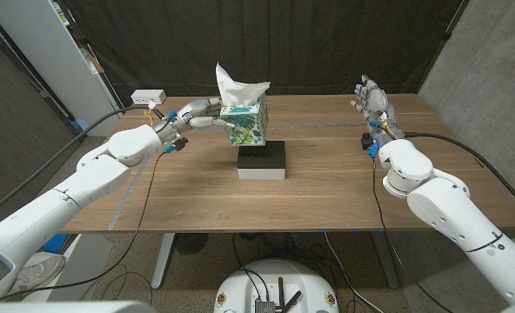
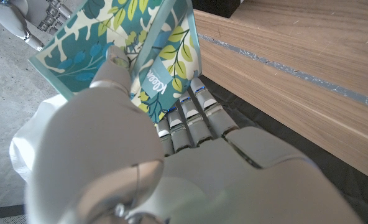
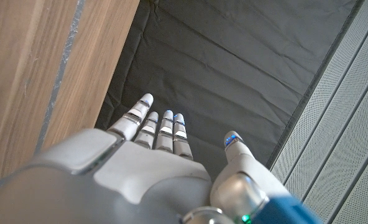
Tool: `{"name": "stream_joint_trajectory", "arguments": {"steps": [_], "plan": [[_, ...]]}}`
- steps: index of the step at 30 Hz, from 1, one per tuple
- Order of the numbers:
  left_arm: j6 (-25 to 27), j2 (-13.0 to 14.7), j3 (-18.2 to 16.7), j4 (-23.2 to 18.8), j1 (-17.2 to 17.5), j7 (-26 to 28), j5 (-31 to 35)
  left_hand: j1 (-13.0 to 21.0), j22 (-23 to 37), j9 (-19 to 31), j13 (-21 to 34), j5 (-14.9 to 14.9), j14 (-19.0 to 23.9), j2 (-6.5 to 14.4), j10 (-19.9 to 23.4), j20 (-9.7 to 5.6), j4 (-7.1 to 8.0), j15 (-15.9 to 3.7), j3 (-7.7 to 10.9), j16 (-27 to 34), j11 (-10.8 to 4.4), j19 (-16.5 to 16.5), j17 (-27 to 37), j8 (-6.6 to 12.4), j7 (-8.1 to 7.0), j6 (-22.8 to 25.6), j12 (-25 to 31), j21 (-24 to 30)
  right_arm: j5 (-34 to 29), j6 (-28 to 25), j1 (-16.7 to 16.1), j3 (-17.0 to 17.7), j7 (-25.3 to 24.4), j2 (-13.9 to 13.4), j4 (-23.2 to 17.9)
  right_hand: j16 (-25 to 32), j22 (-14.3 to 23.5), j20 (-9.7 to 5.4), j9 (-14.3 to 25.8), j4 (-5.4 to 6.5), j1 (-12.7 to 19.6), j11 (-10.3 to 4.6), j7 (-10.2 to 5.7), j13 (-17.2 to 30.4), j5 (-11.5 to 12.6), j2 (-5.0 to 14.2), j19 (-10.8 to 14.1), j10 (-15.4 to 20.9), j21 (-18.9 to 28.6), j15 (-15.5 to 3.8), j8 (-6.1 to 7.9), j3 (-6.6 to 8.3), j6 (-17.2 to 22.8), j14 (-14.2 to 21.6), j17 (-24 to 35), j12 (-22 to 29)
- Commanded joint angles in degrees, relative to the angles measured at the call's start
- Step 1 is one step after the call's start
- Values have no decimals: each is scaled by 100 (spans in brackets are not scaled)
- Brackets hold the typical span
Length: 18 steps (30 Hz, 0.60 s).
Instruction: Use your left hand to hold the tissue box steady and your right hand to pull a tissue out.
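From the head view we see a wooden table (image 1: 327, 187) with a plank-like grain, and near its middle a flat block (image 1: 263, 161), black on top and white along its front side. Held above that block is the tissue box (image 1: 244, 124), a cube of printed cardboard with teal, green and white leaves, and a white tissue (image 1: 237, 87) rises crumpled and pointed from its top. Our left hand (image 1: 195, 117) reaches in from the side and grips the box, its fingers laid along the box's upper edge and left face. Our right hand (image 1: 371, 96) hovers well apart from the box, near the table's far right side, fingers pointing forward, spread and holding nothing. A small white power strip (image 1: 149, 96) lies at the far left corner of the table. In the left wrist view the smooth grey-white palm side and thumb of the left hand (image 2: 190, 162) sit close up, and its fingers (image 2: 193, 109) press against the tissue box (image 2: 134, 46); here we can read part of a brand name on the glossy leaf print, which the head view leaves too small to tell. In the right wrist view the right hand (image 3: 165, 155) shows its fingers (image 3: 162, 127) straight and slightly parted, the thumb set off to one side, against a creased black cloth (image 3: 234, 68), beside the table's edge (image 3: 41, 74).
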Motion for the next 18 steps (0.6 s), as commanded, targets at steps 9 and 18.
{"name": "stream_joint_trajectory", "arguments": {"steps": [9, 18], "plan": [[-15, 16, -19, -65, 80, 33, -12, -4, 18, 12, 22, 36, 37, 52, 46, -28, -5, -617, 37, -1, 15, 13, 13, 54, 13, 34, -20, -13, -319, -52, -27, 51, 36, -246, -114, 43, 34, 1, 29, 53, -29, -3, -3, 30, -15, 186, -3, 0, 9, 14, 8, 6, -18, -22, 41, -10], [-22, 32, -33, -100, 115, 34, -23, -3, 18, 12, 29, 36, 44, 55, 47, -27, -5, -620, 40, 6, 15, 12, 18, 60, 9, 39, -25, -15, -1461, -335, -21, -122, -104, -757, -344, 36, 33, -106, 24, 126, -39, -183, -134, 24, 19, 297, -91, -49, -20, -209, 4, 72, -47, -88, 68, -21]]}}
